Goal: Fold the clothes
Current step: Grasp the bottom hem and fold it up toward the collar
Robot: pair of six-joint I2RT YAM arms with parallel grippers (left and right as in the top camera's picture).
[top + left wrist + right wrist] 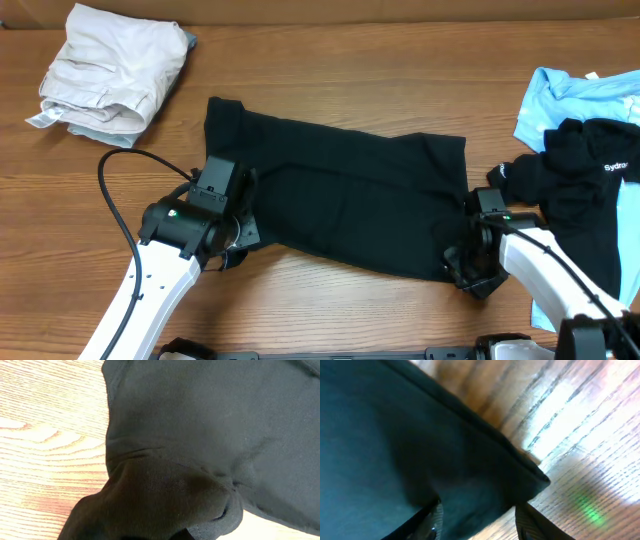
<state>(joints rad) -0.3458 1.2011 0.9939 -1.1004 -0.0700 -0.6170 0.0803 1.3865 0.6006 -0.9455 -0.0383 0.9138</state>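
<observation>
Overhead: left gripper (238, 236) is clamped on the T-shirt (340, 200) edge; right gripper (459, 268), jaws apart, straddles a corner.

Bare table (330, 60) ran open along the far side, and a narrow gap of wood lay between the beige shorts (110, 70) in the far left corner and the black T-shirt (340, 200) spread across the middle. On the right, room was tight: the lettered black shirt (580, 180), heaped on the light blue shirt (565, 95), sat just beside the T-shirt. The left arm (140, 290), its looping cable (128, 150) and the right arm (545, 275) blocked the near corners; wood between them lay free.
</observation>
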